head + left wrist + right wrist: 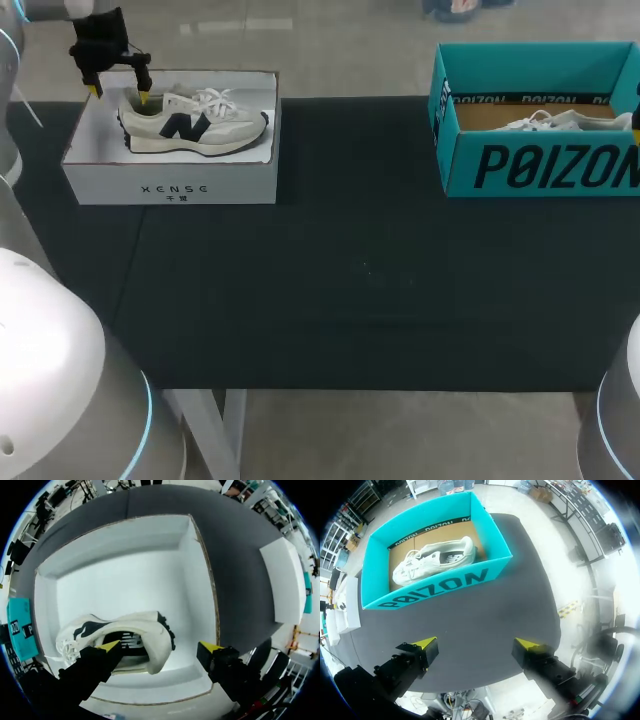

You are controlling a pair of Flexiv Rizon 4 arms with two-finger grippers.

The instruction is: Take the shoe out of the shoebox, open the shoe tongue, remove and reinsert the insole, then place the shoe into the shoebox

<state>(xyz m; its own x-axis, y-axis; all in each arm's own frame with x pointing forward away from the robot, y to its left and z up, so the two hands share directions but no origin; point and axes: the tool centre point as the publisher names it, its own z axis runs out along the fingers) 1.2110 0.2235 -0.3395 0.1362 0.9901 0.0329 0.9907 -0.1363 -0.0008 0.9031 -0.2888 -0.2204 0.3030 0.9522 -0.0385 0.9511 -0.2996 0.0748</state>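
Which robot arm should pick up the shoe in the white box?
The left one, probably. The left gripper hangs open over the white box, with the heel of the shoe between its fingers. The right gripper is open over the table near the teal box, far from that shoe.

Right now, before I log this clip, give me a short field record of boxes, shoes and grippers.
White shoebox: robot's left, holds the shoe
Left gripper: open, one fingertip inside the shoe's collar, the other clear of the heel
Teal shoebox: robot's right, holds second shoe
Right gripper: open, empty, over the table before the teal shoebox
Stage: shoe not yet out
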